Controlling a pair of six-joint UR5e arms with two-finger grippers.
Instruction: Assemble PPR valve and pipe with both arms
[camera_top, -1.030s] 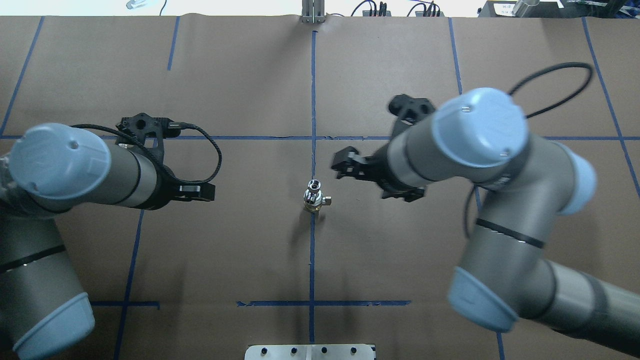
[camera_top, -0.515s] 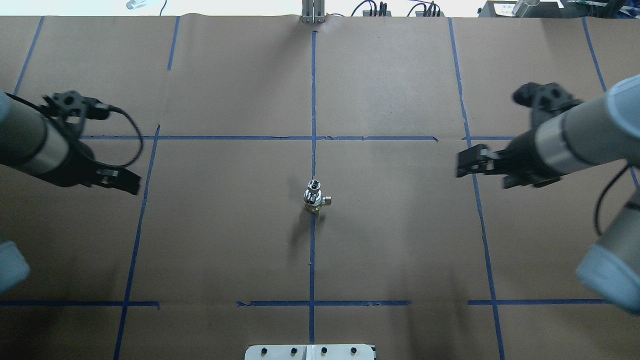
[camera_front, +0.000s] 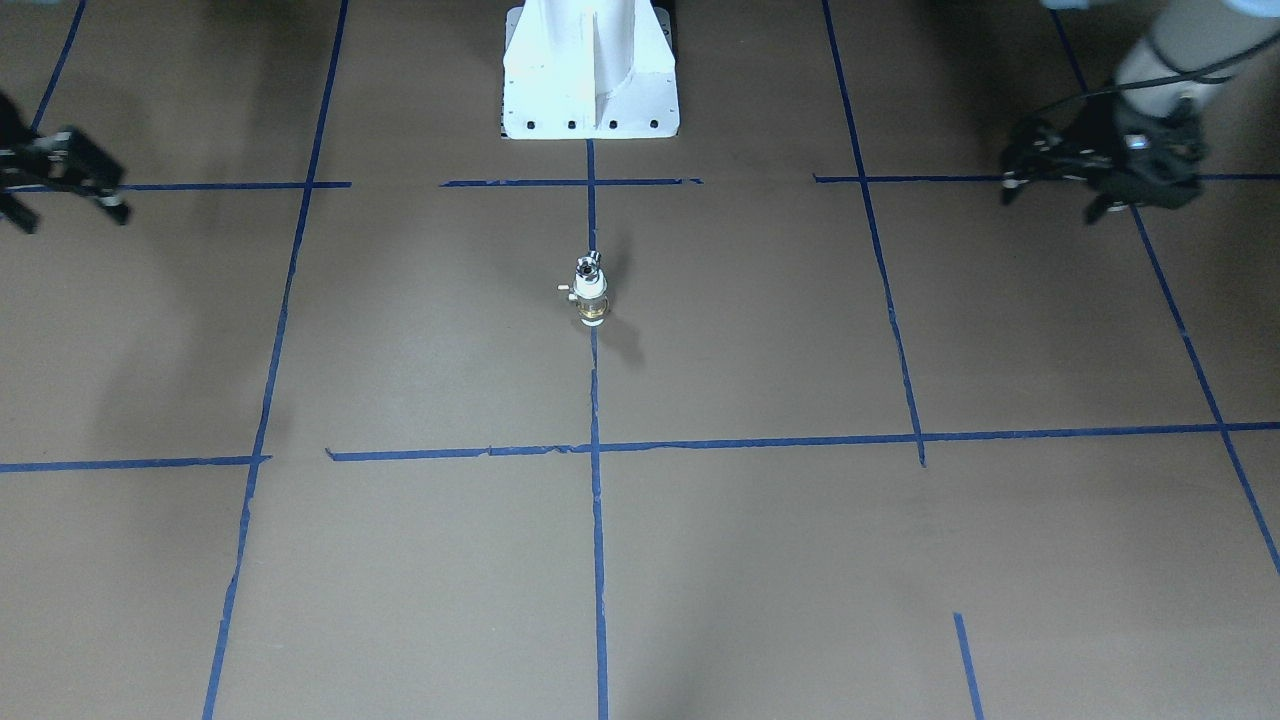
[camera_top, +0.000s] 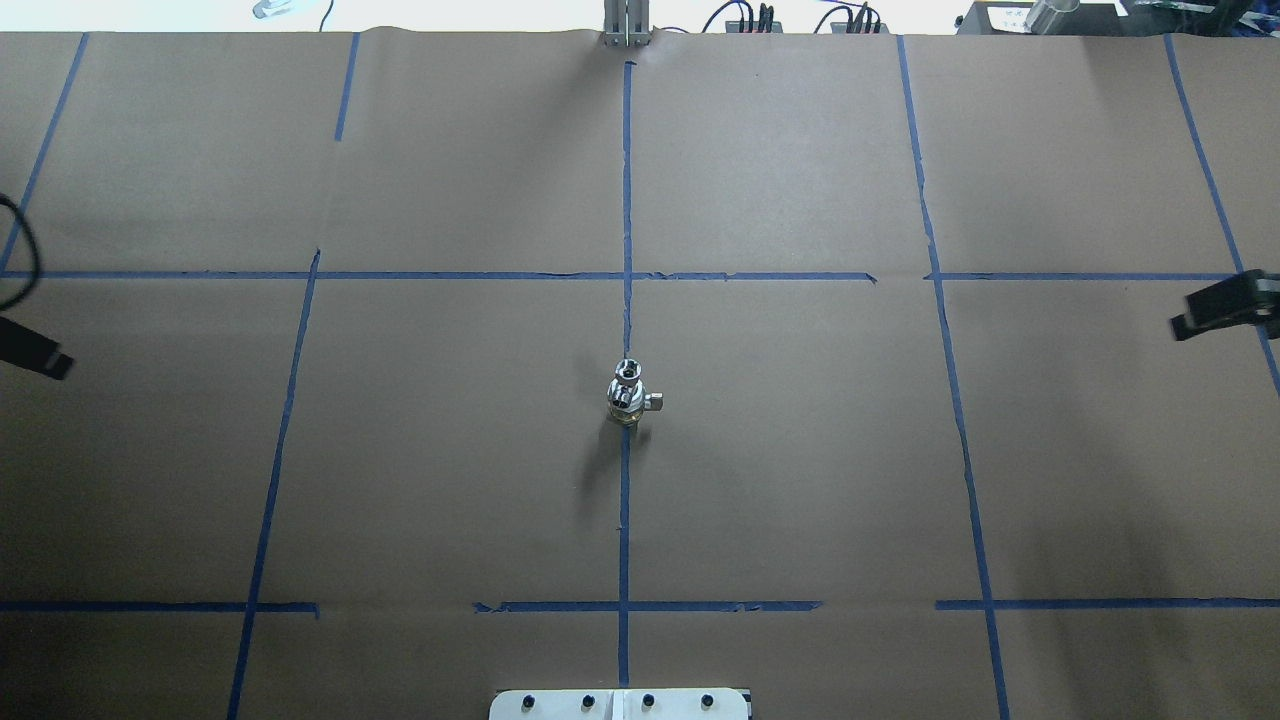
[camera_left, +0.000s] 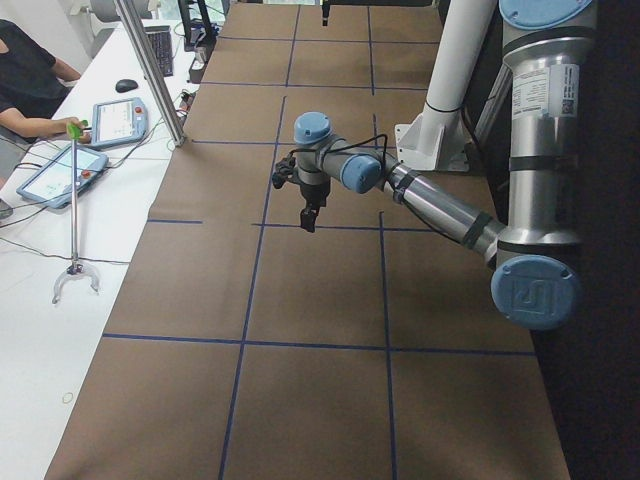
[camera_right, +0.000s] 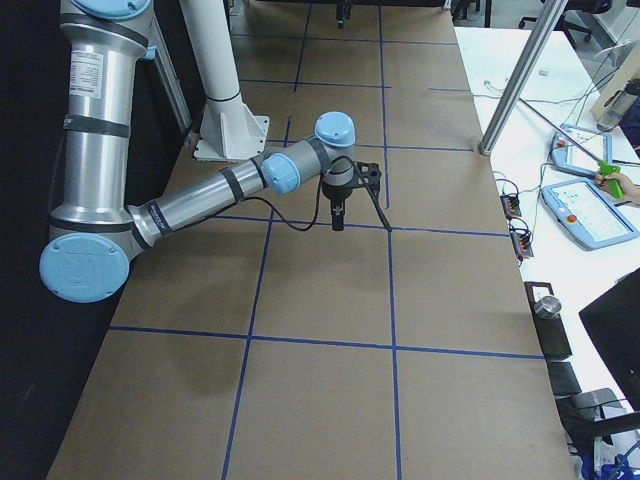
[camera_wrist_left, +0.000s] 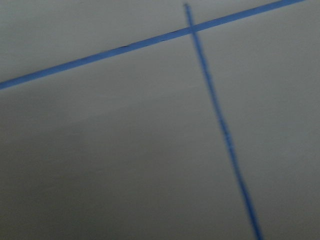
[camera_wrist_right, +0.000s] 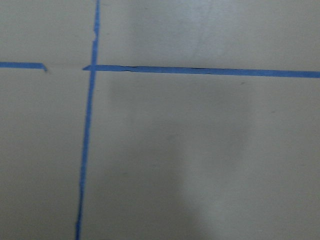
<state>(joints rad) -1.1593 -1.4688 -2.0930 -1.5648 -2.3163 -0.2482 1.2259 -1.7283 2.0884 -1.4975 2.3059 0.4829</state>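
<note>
The PPR valve (camera_top: 627, 402) stands upright at the table's centre on the blue tape line, white and brass, its side stem pointing to the overhead view's right. The silver pipe (camera_top: 628, 372) sits on top of it, joined. They also show in the front view: valve (camera_front: 592, 300), pipe (camera_front: 590, 266). Neither gripper touches them. My left gripper (camera_front: 1052, 198) is open and empty, far out at the table's left side. My right gripper (camera_front: 72, 215) is open and empty, far out at the right side. Overhead shows only one finger of each, left (camera_top: 35, 355) and right (camera_top: 1215, 310).
The white pedestal base (camera_front: 590, 70) stands on the near side of the valve. Blue tape lines (camera_top: 624, 500) grid the brown table cover. An aluminium post (camera_left: 150, 70), tablets (camera_left: 115, 120) and an operator (camera_left: 30, 70) are at the far side. The wrist views show only the cover and tape.
Both arms have swung outward from beside the valve to the table's left and right edges. The valve with the pipe on it has not moved.
</note>
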